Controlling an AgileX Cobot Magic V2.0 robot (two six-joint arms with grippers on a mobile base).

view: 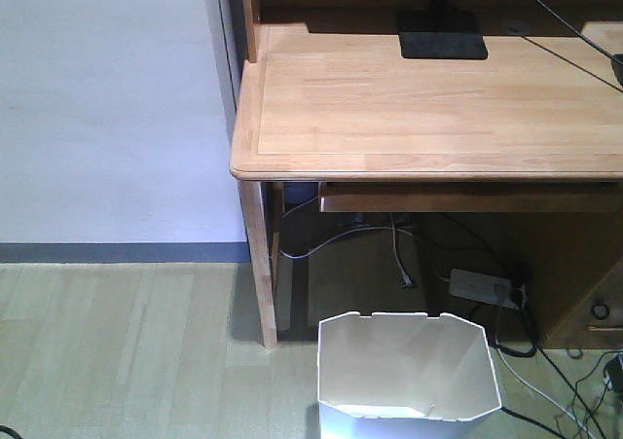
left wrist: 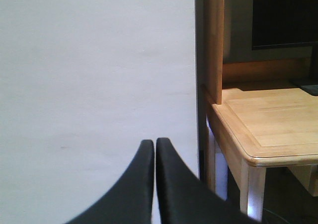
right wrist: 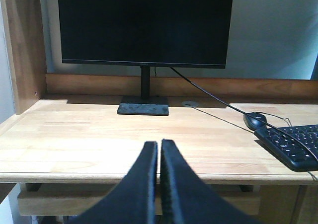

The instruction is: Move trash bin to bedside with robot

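Note:
The white trash bin (view: 407,369) stands on the floor at the bottom of the front view, just in front of the wooden desk, its open top showing. No bed or bedside is in view. My left gripper (left wrist: 155,142) is shut with nothing in it, pointing at a white wall beside the desk's left corner. Shut and empty too, my right gripper (right wrist: 159,143) hovers before the desk's front edge, facing a monitor. Neither gripper appears in the front view, and neither wrist view shows the bin.
The light wooden desk (view: 428,118) fills the upper right, with a leg (view: 259,264) left of the bin. A power strip (view: 484,287) and cables lie under it. A monitor (right wrist: 144,25), mouse (right wrist: 255,119) and keyboard (right wrist: 293,144) sit on top. Wood-look floor (view: 117,351) spreads left.

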